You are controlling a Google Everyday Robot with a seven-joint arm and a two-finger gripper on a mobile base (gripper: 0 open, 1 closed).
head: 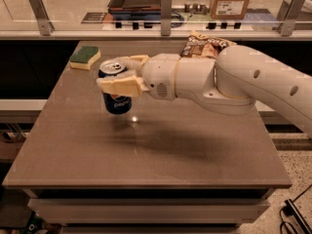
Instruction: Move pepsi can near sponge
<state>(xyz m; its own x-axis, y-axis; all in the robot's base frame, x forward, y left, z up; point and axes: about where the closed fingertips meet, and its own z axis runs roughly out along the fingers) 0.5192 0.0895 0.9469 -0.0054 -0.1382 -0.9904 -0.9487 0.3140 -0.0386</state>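
Note:
The pepsi can (116,100) is dark blue with a silver top and hangs upright a little above the brown table (146,150), left of centre. My gripper (118,74) is shut on the can, with one cream finger in front of it and one behind. The sponge (85,57), green on top and pale yellow below, lies at the table's far left corner, behind and left of the can, a short gap away.
A crinkled brown-yellow chip bag (202,45) lies at the table's far right, partly behind my arm (234,79). A rail with metal posts (166,6) and a counter with a cardboard box (232,0) stand behind the table.

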